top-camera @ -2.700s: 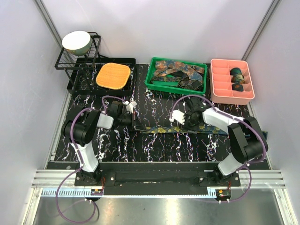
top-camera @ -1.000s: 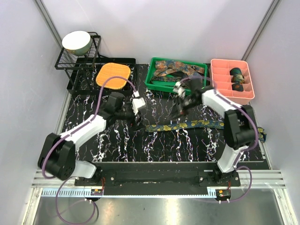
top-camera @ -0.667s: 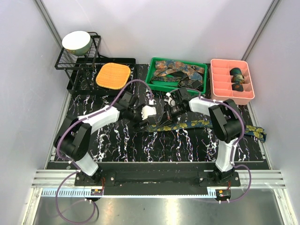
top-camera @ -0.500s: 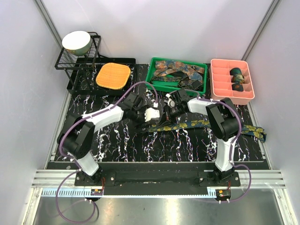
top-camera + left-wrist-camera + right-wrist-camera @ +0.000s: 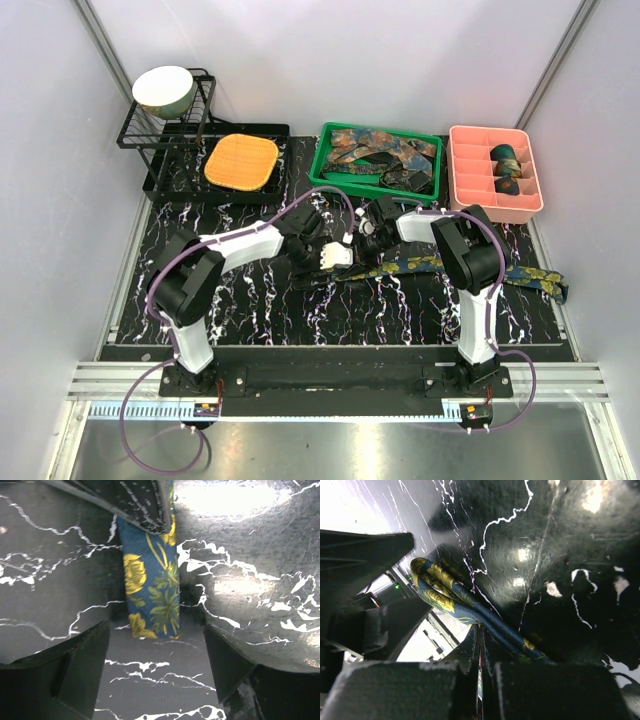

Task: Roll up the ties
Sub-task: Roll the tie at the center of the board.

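We see the left gripper (image 5: 155,652) wide open, holding nothing, straddling the end of the blue-and-gold tie (image 5: 150,592) flat on the table (image 5: 260,580). The right gripper (image 5: 480,647) is clamped on a fold of it. From above, both grippers hide this end.

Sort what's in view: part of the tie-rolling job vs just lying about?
Job: blue tie across the table, pinched in the shut right claw; open left claw over its end; loose ties in the green tray; rolled ties in the pink organiser.
Lying about: orange pad, bowl, black rack.
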Robot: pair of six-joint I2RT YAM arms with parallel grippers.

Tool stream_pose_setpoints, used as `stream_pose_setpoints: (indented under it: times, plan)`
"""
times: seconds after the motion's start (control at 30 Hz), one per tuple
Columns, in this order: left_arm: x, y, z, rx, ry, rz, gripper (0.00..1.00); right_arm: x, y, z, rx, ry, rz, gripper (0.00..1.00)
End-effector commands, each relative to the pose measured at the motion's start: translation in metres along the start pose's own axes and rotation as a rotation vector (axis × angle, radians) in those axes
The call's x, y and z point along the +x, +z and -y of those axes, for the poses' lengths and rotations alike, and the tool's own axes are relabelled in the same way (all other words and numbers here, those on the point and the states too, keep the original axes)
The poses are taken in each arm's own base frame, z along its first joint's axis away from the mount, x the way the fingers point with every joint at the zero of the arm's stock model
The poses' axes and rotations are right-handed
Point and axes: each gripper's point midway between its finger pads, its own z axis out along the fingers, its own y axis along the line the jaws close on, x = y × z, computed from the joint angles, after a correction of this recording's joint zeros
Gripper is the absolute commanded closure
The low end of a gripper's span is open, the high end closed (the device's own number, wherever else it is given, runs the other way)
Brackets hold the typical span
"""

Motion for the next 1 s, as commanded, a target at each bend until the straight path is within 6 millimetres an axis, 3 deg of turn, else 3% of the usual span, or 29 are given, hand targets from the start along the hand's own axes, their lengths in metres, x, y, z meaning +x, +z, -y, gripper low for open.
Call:
stream_pose_setpoints:
  times: [0.0,0.1,0.27,0.43,0.6,0.77,0.97]
  plan:
    - [-0.005,-0.001,-0.011,-0.027,0.014,-0.017,0.25,-0.005,0.006,0.018,0.068,0.002,0.01,1.0]
    - [-0.008,-0.004,-0.012,-0.035,0.018,-0.012,0.42,-0.005,0.007,0.025,0.087,0.026,0.008,1.0]
    - [-0.03,-0.019,-0.012,-0.041,0.017,0.063,0.51,-0.004,0.01,0.031,0.098,0.048,0.0,1.0]
    - [-0.058,-0.031,-0.01,-0.026,0.005,0.151,0.56,-0.003,0.012,0.034,0.098,0.066,-0.011,1.0]
    - [-0.066,-0.029,-0.011,-0.006,0.004,0.154,0.6,-0.004,0.014,0.036,0.107,0.071,-0.011,1.0]
    - [-0.089,-0.032,-0.008,0.03,0.015,0.22,0.62,-0.005,0.016,0.038,0.108,0.077,-0.016,1.0]
    - [-0.099,-0.01,-0.015,0.056,-0.005,0.201,0.63,-0.006,0.017,0.036,0.099,0.085,-0.022,1.0]
